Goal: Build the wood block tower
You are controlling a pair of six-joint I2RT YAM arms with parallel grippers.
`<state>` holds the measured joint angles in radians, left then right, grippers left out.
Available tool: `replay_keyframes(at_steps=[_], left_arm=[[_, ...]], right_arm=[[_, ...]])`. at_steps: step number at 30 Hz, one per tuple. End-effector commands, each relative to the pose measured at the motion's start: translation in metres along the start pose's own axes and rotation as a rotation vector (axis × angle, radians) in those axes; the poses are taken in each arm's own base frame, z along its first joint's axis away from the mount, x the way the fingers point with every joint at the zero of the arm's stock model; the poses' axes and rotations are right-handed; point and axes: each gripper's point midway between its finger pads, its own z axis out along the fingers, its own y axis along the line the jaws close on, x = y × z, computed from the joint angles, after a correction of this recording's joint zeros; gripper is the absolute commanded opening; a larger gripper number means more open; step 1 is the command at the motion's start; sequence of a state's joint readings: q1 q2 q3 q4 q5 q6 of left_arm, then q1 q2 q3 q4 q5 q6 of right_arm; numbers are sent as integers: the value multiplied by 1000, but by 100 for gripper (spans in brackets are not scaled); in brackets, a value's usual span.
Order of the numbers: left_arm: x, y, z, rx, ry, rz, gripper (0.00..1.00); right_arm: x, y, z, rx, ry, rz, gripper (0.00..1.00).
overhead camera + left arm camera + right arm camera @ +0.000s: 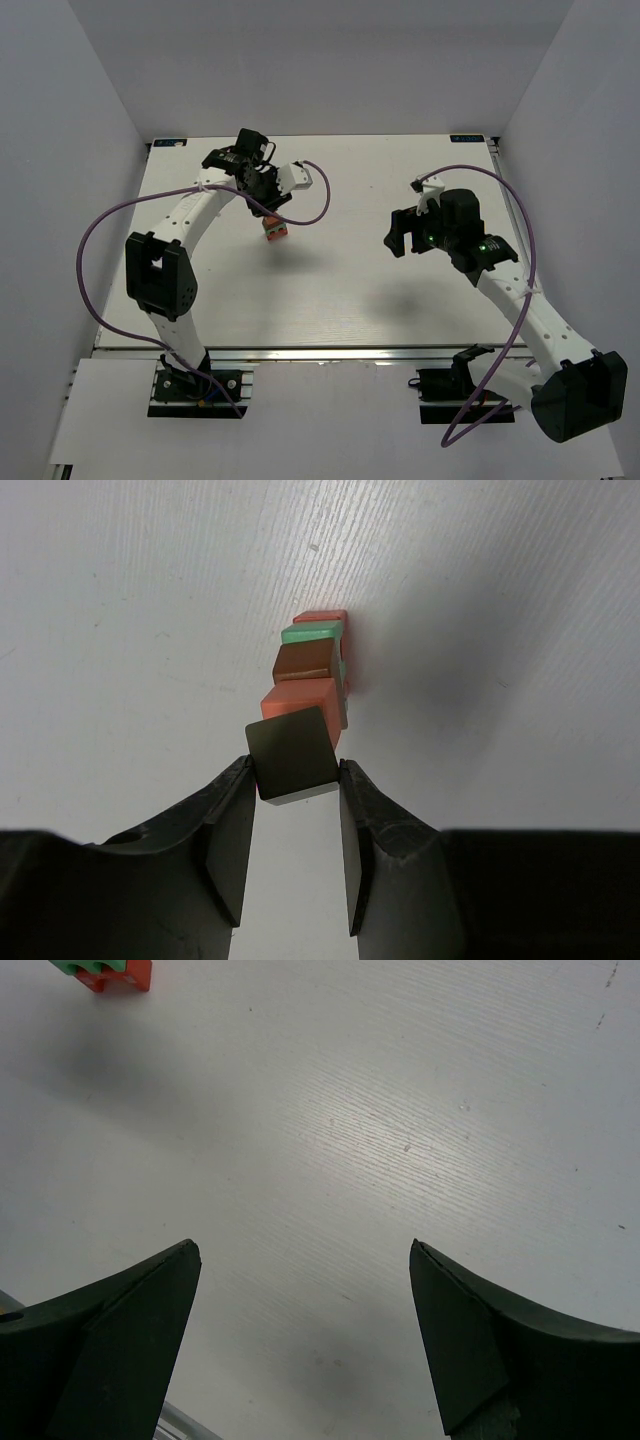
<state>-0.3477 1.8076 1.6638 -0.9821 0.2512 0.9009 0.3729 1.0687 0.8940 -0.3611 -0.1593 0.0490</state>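
Item 1, left gripper (295, 778): I am pinching a dark brown block (292, 752) between my two fingertips. The pads are pressing on its opposite sides, and one flat face is facing my wrist camera.

Item 2, tower (315, 665): it is standing on the white table (120, 620) directly beneath that block. Looking down along it, I am counting an orange cube (298, 698) nearest me, then a second brown piece (303, 661), a mint-green slab (312, 632), and a red piece (322, 616) at the table end (whether the held block is already touching the orange cube, I cannot tell). In the overhead view the column is standing left of the table's middle, with my left gripper right over it.

Item 3, right gripper (305, 1255): I am holding these fingers spread wide, with only tabletop showing between them. This gripper is hovering over the right half of the table, well apart from the tower. The tower's green and red foot is showing in the upper left corner of my right wrist view.
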Motion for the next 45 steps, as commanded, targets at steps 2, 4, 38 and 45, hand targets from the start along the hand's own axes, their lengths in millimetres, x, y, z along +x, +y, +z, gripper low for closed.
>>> replay_keyframes(at_steps=[2, 4, 38, 45], left_arm=[[-8, 3, -4, 1, -47, 12, 22], [-6, 4, -2, -1, -44, 10, 22], [3, 7, 10, -12, -22, 4, 30], [4, 7, 11, -18, -19, 2, 32]], right_arm=[[-17, -2, -3, 13, -29, -14, 89], [-17, -2, -4, 13, -26, -15, 89], [-17, -2, -1, 5, -4, -17, 89], [-17, -2, 0, 4, -3, -16, 89]])
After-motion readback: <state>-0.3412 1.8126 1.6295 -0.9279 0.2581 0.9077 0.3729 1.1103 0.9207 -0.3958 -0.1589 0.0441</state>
